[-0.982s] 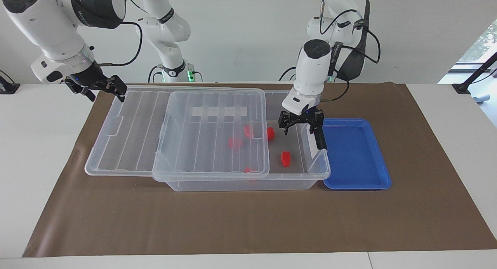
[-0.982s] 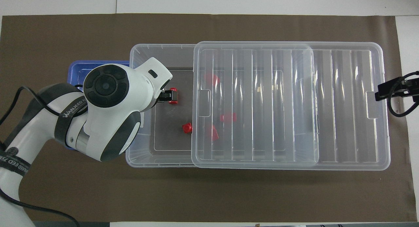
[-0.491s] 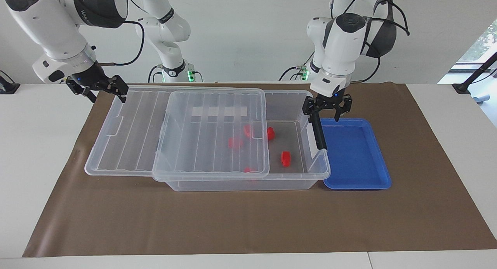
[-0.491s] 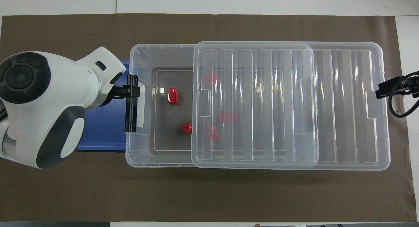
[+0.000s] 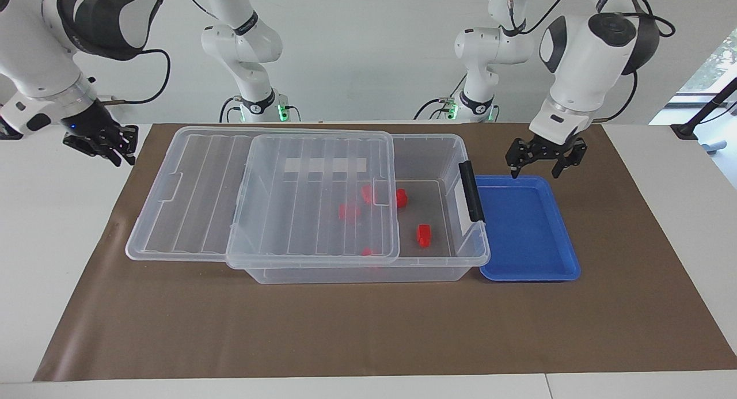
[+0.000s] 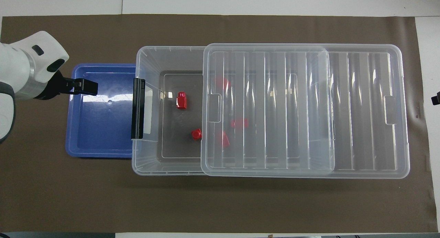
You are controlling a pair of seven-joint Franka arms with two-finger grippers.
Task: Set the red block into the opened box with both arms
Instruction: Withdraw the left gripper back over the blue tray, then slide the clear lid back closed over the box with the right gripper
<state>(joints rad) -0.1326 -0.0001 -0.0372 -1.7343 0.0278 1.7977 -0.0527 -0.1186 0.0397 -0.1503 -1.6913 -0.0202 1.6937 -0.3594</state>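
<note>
The clear box (image 5: pixel 437 139) (image 6: pixel 137 59) stands mid-table with its ribbed lid (image 5: pixel 201 203) (image 6: pixel 361 111) slid toward the right arm's end, leaving the end by the black latch (image 5: pixel 472 192) (image 6: pixel 137 107) uncovered. One red block (image 5: pixel 424 235) (image 6: pixel 181 100) lies on the uncovered floor, with another (image 5: pixel 401 198) (image 6: pixel 196 134) at the lid's edge. More red ones show through the lid. My left gripper (image 5: pixel 534 173) (image 6: pixel 90 91) hangs open and empty over the blue tray's rim. My right gripper (image 5: pixel 118 151) (image 6: pixel 436 100) hovers off the lid's end, holding nothing.
A shallow blue tray (image 5: pixel 527 232) (image 6: pixel 99 128) with nothing in it lies against the box at the left arm's end. A brown mat (image 5: pixel 345 330) covers the table under everything.
The left gripper has risen out of the box's uncovered end and swung over the blue tray, leaving the red block on the floor. The right gripper has drawn back from the lid's end.
</note>
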